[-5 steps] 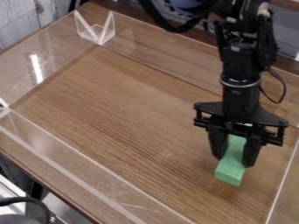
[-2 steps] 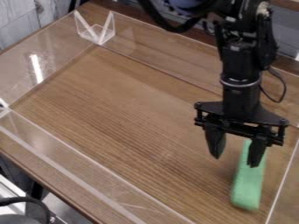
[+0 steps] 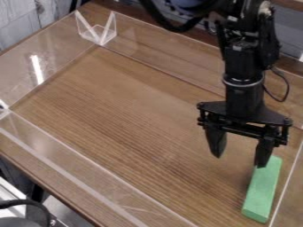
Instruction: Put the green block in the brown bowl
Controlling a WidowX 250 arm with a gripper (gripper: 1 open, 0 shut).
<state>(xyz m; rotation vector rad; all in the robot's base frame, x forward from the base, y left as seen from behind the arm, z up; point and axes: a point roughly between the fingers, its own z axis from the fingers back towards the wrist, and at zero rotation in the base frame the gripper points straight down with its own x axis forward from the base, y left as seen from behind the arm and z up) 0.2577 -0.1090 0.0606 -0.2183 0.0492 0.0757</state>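
Note:
The green block [image 3: 263, 190] lies flat on the wooden table [image 3: 119, 106] at the front right, close to the clear wall there. My black gripper [image 3: 240, 151] hangs just above its far end, pointing almost straight down. Its two fingers stand apart with nothing between them, and the right fingertip [image 3: 264, 158] is near the block's upper end. No brown bowl shows in this view.
Clear acrylic walls [image 3: 48, 164] ring the table on all sides. A small clear stand [image 3: 97, 29] sits at the back left corner. The arm's column [image 3: 246, 53] rises from the gripper toward the top right.
The gripper was shut on the green block, held upright. Its fingers have spread and the block has dropped and now lies flat on the table. The arm stayed in place.

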